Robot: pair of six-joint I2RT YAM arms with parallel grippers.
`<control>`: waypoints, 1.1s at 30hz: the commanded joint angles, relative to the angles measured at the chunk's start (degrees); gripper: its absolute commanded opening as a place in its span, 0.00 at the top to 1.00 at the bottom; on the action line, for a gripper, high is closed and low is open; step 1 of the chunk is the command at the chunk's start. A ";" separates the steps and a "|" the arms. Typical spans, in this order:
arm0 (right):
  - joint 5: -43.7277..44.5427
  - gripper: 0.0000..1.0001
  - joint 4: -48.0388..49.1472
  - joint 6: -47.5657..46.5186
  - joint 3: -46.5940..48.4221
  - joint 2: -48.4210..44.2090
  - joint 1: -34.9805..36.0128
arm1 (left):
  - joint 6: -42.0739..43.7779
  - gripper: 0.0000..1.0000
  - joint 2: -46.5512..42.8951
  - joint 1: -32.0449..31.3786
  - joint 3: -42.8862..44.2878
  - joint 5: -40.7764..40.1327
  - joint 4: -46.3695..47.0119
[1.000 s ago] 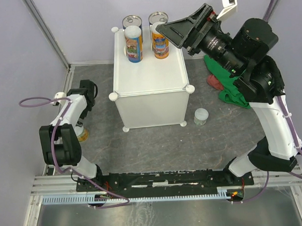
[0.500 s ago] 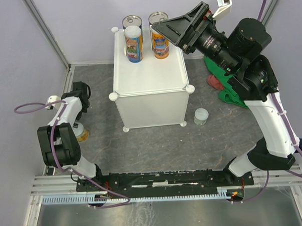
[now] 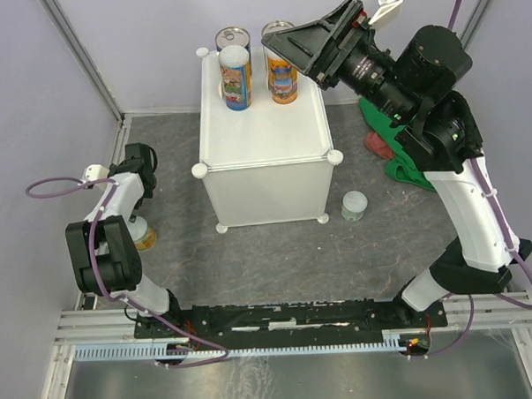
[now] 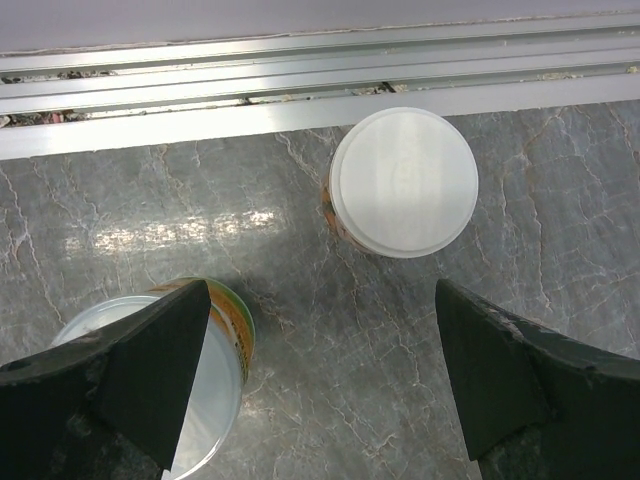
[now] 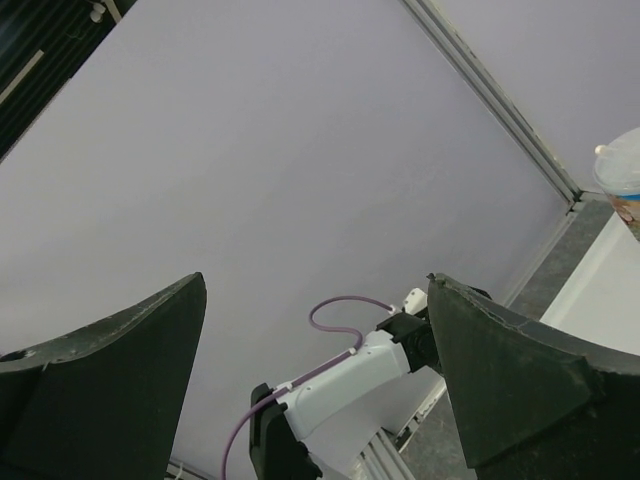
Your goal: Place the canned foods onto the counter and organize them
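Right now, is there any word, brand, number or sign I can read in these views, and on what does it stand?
No text can be read in any view.
The colourful can on the counter: printed label, too small and blurred to read.
The orange can beside it: printed label, also too blurred.
The white-lidded can in the left wrist view: plain lid, no legible marking.

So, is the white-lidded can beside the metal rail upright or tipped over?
Upright: the can shows its full round lid from above, standing on the grey floor.
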 commanded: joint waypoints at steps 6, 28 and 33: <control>1.44 0.01 -0.57 -5.23 -2.04 -0.98 0.02 | 8.82 0.01 -0.58 0.74 -0.49 -2.02 8.21; 4.22 0.01 3.17 -12.70 -17.03 -4.81 0.02 | 23.14 0.01 2.15 3.28 -1.98 -0.09 17.00; 4.57 0.01 1.34 -14.21 -17.13 -4.60 0.01 | 25.54 0.01 3.27 3.88 -3.03 2.15 20.62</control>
